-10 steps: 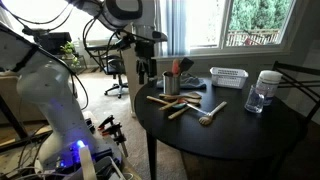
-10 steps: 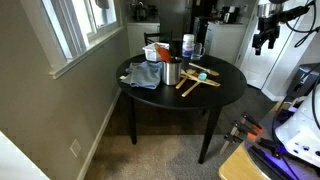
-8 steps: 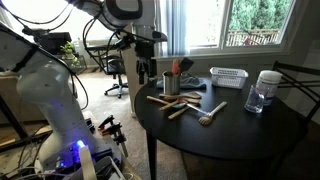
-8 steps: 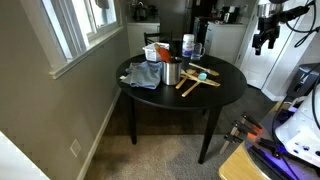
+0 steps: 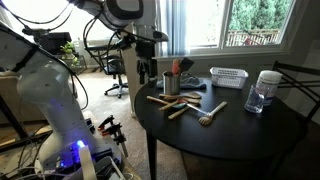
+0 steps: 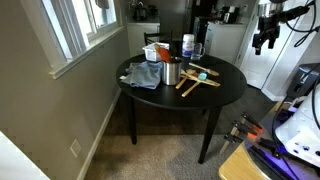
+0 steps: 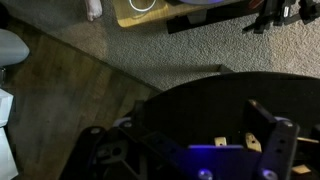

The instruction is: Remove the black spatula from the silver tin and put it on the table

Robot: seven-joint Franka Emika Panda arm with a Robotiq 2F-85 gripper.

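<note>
The silver tin (image 5: 171,85) stands near the edge of the round black table (image 5: 250,135) and holds several utensils. A dark handle that looks like the black spatula (image 5: 185,67) sticks up from it beside an orange-tipped utensil (image 5: 176,67). The tin (image 6: 171,73) and table (image 6: 228,88) show in both exterior views. My gripper (image 5: 146,72) hangs in the air beside the table, higher than the tin and apart from it. It is open and empty. In the wrist view its fingers (image 7: 198,135) spread over the dark table top (image 7: 200,105).
Pale wooden spoons (image 5: 172,99) and a brush (image 5: 208,118) lie on the table by the tin. A white slotted basket (image 5: 228,76) and a glass jar (image 5: 264,92) stand further back. A grey-blue cloth (image 6: 143,76) lies near the window side. Equipment and cables sit around my base.
</note>
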